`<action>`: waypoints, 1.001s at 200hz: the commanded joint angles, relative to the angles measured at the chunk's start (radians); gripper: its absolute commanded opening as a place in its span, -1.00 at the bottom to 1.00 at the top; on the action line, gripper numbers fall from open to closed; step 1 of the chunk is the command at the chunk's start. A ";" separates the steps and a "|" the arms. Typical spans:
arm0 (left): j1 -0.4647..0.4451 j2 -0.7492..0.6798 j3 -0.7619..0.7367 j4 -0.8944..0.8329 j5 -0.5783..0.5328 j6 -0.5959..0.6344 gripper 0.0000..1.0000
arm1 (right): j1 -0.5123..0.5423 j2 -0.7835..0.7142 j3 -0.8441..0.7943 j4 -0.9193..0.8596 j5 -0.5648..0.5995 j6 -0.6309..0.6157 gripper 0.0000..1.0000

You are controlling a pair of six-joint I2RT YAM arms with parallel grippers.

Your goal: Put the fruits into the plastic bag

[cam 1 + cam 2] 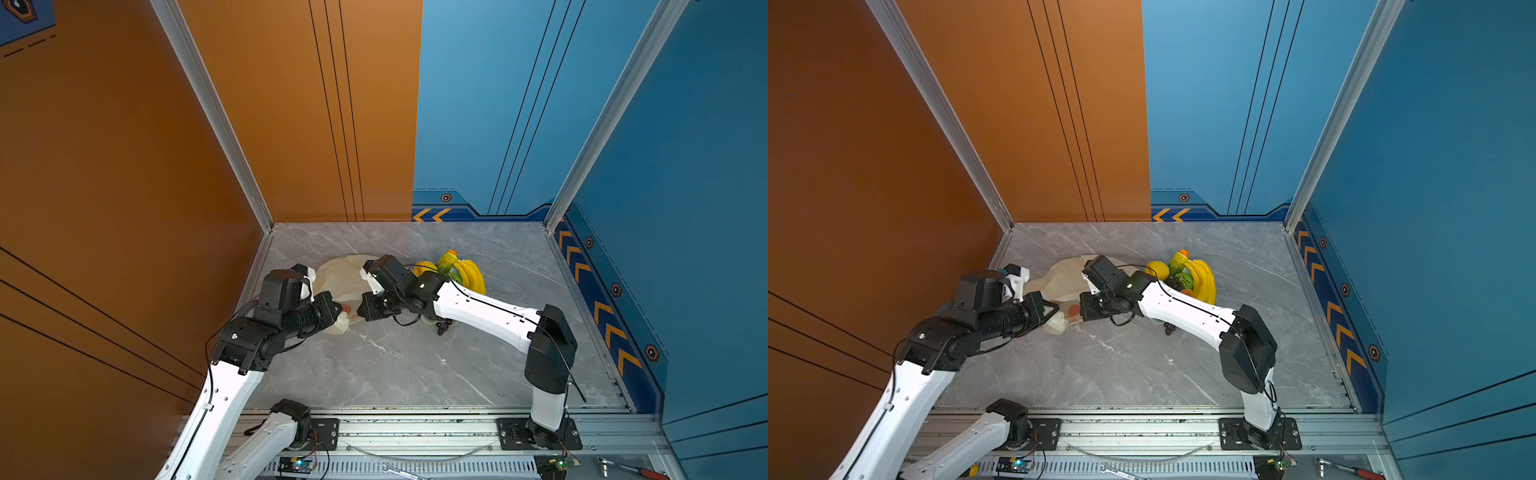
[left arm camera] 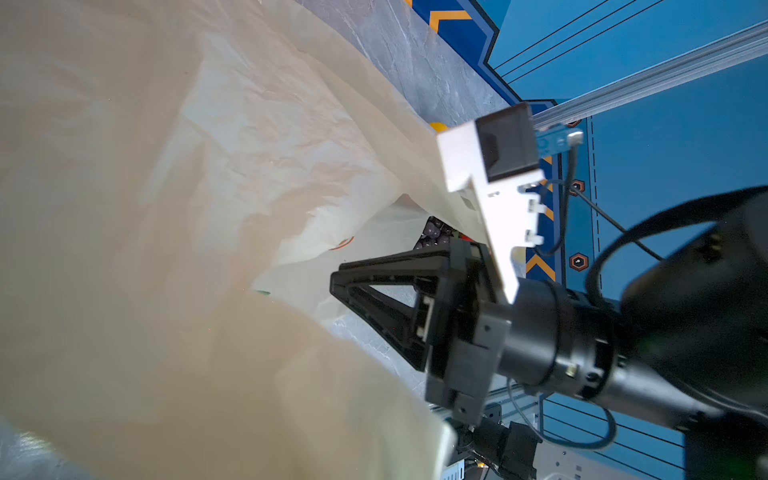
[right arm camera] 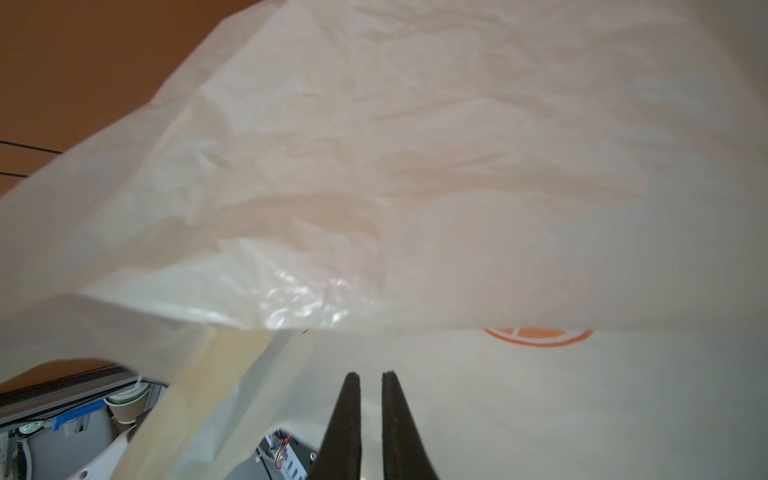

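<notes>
Right gripper (image 3: 370, 375) closed at plastic bag (image 3: 415, 166) edge, pinch on film not discernible. Thin, crinkled, translucent cream, orange slice print. Spread just ahead of it.

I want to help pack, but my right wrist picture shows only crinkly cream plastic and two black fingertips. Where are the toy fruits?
Observer: In both top views the small glossy toy fruits sit piled to the right of the thin cream plastic bag.
Operator: What is the other arm doing?
Observer: The left gripper is shut on the bag's bunched near end.
Operator: Is my gripper on the bag?
Observer: The left wrist view shows the right gripper shut, tips against the bag's edge; a pinch I cannot confirm.
</notes>
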State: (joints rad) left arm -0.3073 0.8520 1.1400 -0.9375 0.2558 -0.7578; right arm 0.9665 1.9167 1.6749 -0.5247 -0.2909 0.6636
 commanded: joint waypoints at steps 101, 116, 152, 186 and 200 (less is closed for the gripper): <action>-0.141 0.049 0.069 0.092 0.013 -0.145 -1.00 | -0.050 0.108 -0.017 0.747 0.325 -0.003 -1.00; -0.174 0.064 0.075 0.096 0.011 -0.136 -1.00 | -0.063 0.144 0.038 0.800 0.304 0.045 -1.00; -0.191 0.079 0.106 0.102 -0.001 -0.115 -1.00 | -0.063 0.238 0.152 0.746 0.246 0.103 -1.00; -0.144 0.068 0.109 0.122 -0.001 -0.116 -1.00 | -0.025 0.229 0.035 0.545 0.198 0.079 -1.00; -0.112 0.055 0.100 0.144 -0.001 -0.126 -1.00 | -0.007 0.174 -0.105 0.554 0.190 0.074 -1.00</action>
State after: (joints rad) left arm -0.4618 0.9321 1.2236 -0.8303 0.2588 -0.8871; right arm 0.9215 2.1387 1.7355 0.1490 -0.0544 0.7372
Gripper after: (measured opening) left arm 0.045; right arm 0.047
